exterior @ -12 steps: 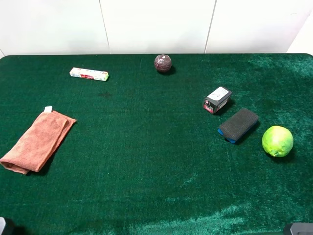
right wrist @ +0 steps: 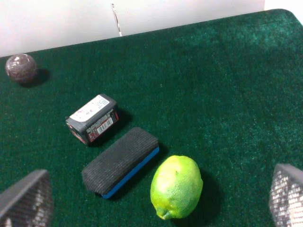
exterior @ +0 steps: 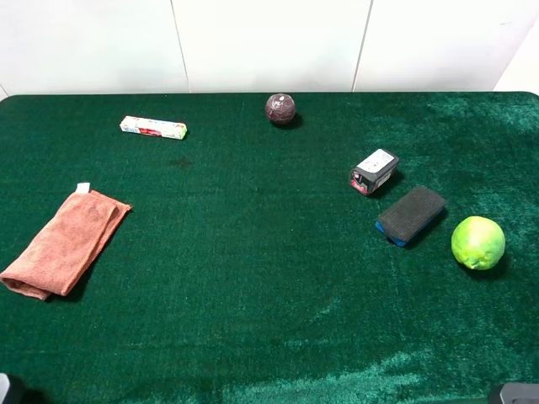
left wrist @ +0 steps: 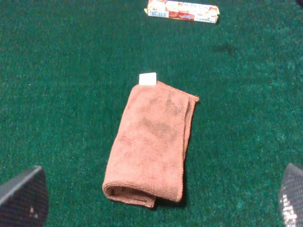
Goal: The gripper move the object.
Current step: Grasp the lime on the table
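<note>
A plush, deep-green velvety tabletop (exterior: 253, 278) carries everything. The object (exterior: 477, 242), a mottled yellow-green ball, sits far right, just beside but clear of a black felt eraser (exterior: 410, 215) with a blue base. In the right wrist view it looks slightly egg-shaped, with what may be a small nub at one end.

A boxy grey pack (exterior: 374, 171) with a white label lies beyond the eraser. There is a glossy maroon ball (exterior: 280, 108) at the far edge. A folded terracotta cloth (exterior: 63, 242) and a slim printed carton (exterior: 152, 127) lie left.

The fingers of the right gripper (right wrist: 156, 197) and the left gripper (left wrist: 157, 201) are spread wide, holding nothing.
</note>
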